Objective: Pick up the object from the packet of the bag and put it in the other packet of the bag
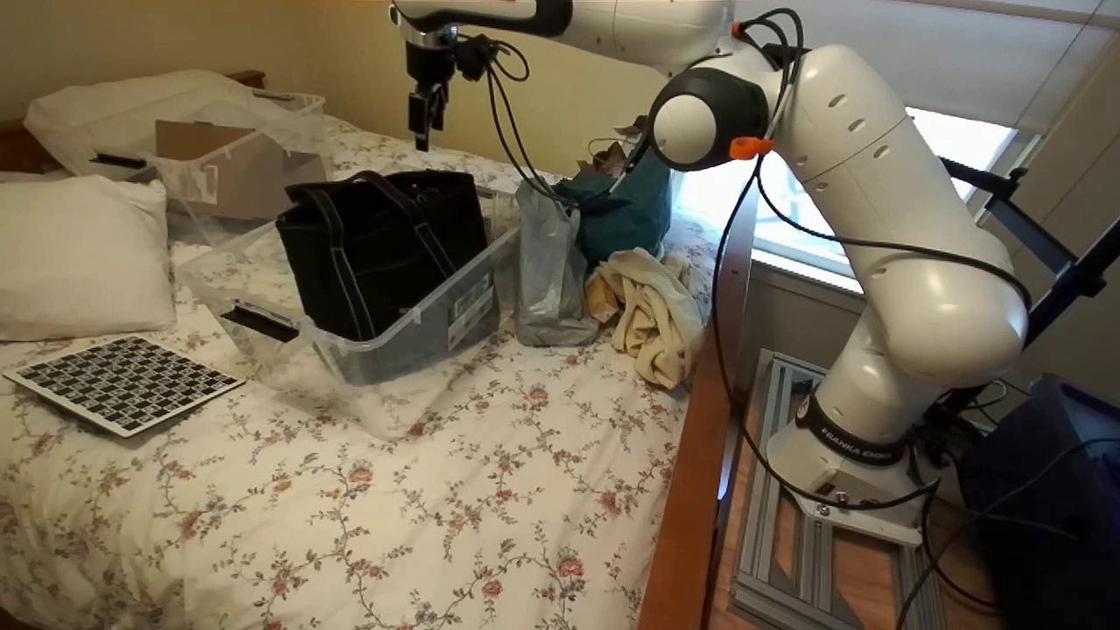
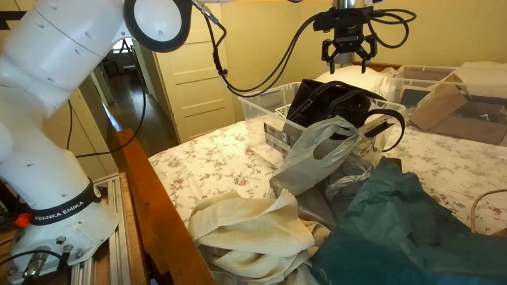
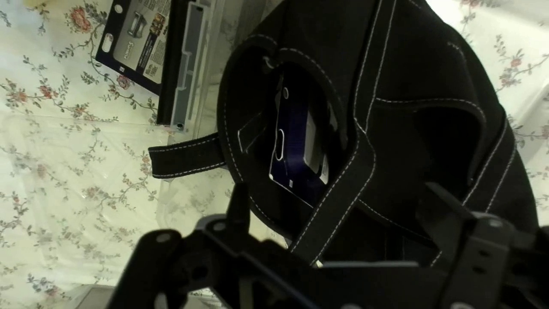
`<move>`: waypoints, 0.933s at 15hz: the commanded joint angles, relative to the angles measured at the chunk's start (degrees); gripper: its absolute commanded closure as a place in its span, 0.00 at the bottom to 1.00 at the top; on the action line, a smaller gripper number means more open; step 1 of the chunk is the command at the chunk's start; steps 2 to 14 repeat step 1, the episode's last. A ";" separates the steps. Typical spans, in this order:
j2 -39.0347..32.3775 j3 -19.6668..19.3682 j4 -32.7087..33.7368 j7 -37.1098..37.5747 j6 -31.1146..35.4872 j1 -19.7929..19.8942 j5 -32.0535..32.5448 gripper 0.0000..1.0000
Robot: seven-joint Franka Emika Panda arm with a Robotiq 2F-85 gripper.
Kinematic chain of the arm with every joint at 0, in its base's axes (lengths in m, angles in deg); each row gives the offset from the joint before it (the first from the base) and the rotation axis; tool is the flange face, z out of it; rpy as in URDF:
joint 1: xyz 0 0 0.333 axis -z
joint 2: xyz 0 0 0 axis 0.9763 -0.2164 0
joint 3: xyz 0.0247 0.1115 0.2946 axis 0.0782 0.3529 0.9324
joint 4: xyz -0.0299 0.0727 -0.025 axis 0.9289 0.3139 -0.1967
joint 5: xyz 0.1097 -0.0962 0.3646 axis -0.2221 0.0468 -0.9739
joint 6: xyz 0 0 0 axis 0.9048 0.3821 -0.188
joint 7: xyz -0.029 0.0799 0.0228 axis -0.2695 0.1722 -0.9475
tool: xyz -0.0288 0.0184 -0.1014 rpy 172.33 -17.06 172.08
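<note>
The black bag (image 1: 376, 241) with its handles stands inside a clear plastic bin and shows in both exterior views. From above, in the wrist view, the bag (image 3: 399, 68) has several openings divided by white-stitched fabric. In its left-hand pocket sits the object (image 3: 294, 128), a flat dark blue package with a paler part, standing on edge. The pocket to the right (image 3: 441, 141) looks dark inside. My gripper (image 2: 347, 72) hangs above the bag, apart from it, its jaws spread wide. Nothing is between the fingertips (image 3: 239, 206) of the gripper (image 3: 336, 193).
Walls of the clear bin (image 1: 411, 341) surround the bag. A similar package (image 3: 137, 43) lies by a black bin latch (image 3: 171, 64). Close by are a grey plastic bag (image 1: 551, 271), teal cloth (image 1: 626, 219), cream cloth (image 1: 652, 315), checkered board (image 1: 122, 382) and another bin (image 2: 435, 83).
</note>
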 commanded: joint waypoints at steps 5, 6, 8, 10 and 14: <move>0.30 0.14 -0.01 0.19 -0.37 -0.10 -0.02 0.00; 0.30 0.14 -0.01 0.19 -0.37 -0.10 -0.02 0.00; 0.30 0.14 -0.01 0.19 -0.37 -0.10 -0.02 0.00; 0.30 0.14 -0.01 0.19 -0.37 -0.10 -0.02 0.00; 0.30 0.14 -0.01 0.19 -0.37 -0.10 -0.02 0.00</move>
